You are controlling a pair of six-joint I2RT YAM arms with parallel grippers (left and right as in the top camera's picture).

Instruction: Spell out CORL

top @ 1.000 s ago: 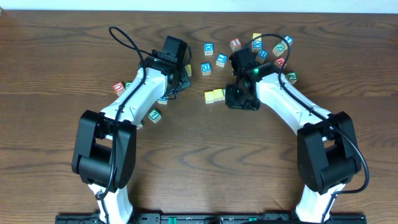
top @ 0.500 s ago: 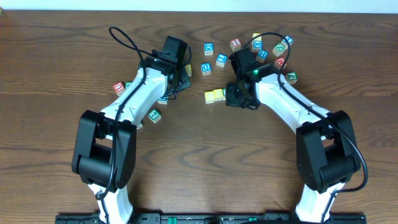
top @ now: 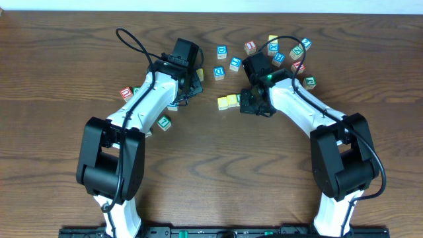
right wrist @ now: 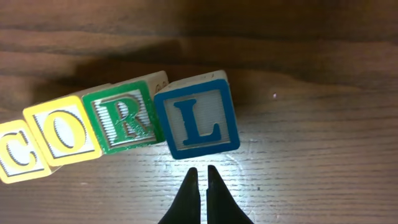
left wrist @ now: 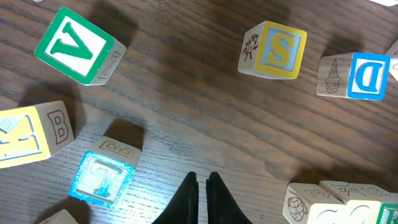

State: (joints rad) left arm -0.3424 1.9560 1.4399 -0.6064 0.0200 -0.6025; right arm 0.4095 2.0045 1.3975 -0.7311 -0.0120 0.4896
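Observation:
In the right wrist view four cubes stand side by side in a row: yellow C [right wrist: 18, 155], yellow O [right wrist: 62, 132], green R [right wrist: 123, 121] and blue L [right wrist: 198, 121]. The L cube sits slightly askew against the R. My right gripper [right wrist: 200, 172] is shut and empty, its tips just below the L cube without touching it. From overhead only the two yellow cubes [top: 228, 101] and the edge of the green R show beside the right gripper [top: 254, 102], which hides L and most of R. My left gripper [left wrist: 201, 179] is shut and empty over bare wood, also seen overhead [top: 187, 82].
Loose cubes lie around the left gripper: green V [left wrist: 74, 45], yellow S [left wrist: 278, 51], blue D [left wrist: 360, 76], light blue T [left wrist: 102, 177], yellow K/B [left wrist: 34, 134]. Overhead, more cubes [top: 284, 56] cluster at the back right and a few [top: 125, 93] at the left.
The right arm has shifted slightly left toward the row of cubes. The left arm has not moved.

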